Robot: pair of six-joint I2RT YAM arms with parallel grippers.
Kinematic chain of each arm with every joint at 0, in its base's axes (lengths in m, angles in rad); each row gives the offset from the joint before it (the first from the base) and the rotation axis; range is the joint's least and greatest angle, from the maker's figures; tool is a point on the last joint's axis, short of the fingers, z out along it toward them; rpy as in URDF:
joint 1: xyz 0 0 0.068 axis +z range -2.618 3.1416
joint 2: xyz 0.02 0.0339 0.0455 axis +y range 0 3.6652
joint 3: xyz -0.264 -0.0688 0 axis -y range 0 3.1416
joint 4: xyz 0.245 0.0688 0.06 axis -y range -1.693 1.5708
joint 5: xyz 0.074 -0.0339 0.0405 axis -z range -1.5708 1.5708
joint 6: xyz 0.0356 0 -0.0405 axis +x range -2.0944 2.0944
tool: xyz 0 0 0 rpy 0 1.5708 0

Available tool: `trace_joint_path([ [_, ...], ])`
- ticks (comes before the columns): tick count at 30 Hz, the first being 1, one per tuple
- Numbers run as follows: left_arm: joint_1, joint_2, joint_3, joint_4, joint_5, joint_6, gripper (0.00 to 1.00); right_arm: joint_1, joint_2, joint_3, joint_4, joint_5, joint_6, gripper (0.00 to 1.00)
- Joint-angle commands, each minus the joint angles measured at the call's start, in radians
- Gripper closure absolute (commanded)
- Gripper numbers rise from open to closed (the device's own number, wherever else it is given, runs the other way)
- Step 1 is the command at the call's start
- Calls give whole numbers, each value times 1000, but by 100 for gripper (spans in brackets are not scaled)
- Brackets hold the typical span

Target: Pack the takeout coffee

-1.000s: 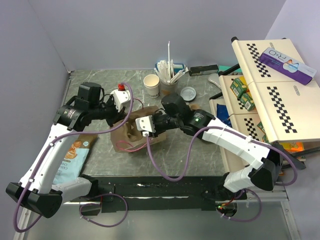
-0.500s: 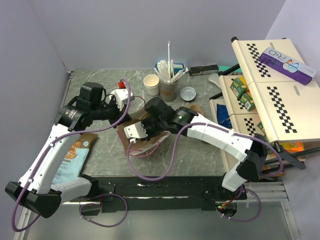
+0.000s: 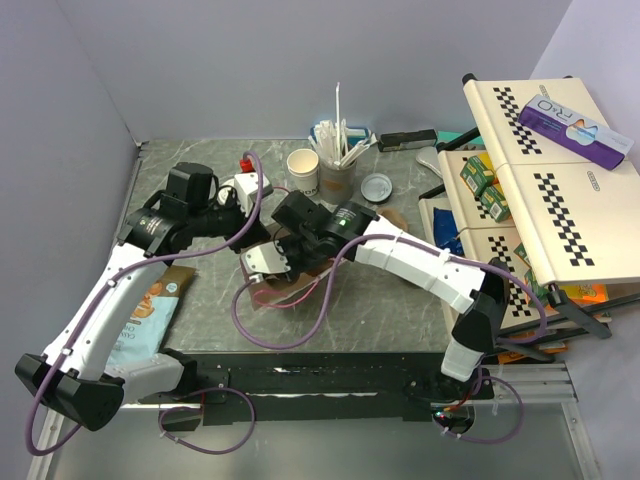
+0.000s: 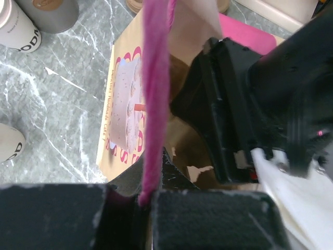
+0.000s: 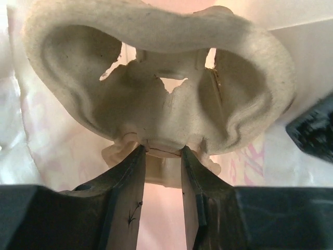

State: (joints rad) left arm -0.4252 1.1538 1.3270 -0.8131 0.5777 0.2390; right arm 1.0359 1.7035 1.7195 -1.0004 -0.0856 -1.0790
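The takeout coffee cup [image 3: 303, 170] stands open at the back of the table, its white lid [image 3: 376, 186] lying to the right past the grey cup of straws [image 3: 337, 176]. My left gripper [image 3: 245, 228] is shut on the pink handle [image 4: 155, 104] of a brown paper bag [image 3: 300, 287], holding its mouth open. My right gripper [image 3: 272, 268] reaches into the bag [image 4: 125, 120]. In the right wrist view it [image 5: 160, 152] is shut on the middle post of the moulded cardboard tray [image 5: 156, 94]. The tray's two cup wells are empty.
The cup [image 4: 13, 26] and the grey straw cup [image 4: 49, 8] stand just beyond the bag. A snack packet [image 3: 150, 310] lies at the left by the left arm. A rack with checkered boards [image 3: 540, 180] and a purple box [image 3: 575, 125] fills the right side.
My right arm has moved down with the cardboard tray, pushing it into the bag. The left arm shifted slightly right and back, still holding the handle.
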Motion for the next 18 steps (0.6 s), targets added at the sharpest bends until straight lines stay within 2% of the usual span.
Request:
trace_joint_path([
  [1, -12, -9, -15, 37, 10, -30, 99, 15, 22, 132, -115, 30, 60, 100],
  [5, -12, -13, -17, 38, -30, -32, 99, 15, 16, 184, -193, -8, 77, 100],
  [10, -12, -13, -12, 42, -7, -29, 99, 13, -83, 75, -95, -36, 77, 100],
  [18, -12, -22, -6, 35, 42, -15, 99, 12, 4, 134, -135, -23, 86, 100],
])
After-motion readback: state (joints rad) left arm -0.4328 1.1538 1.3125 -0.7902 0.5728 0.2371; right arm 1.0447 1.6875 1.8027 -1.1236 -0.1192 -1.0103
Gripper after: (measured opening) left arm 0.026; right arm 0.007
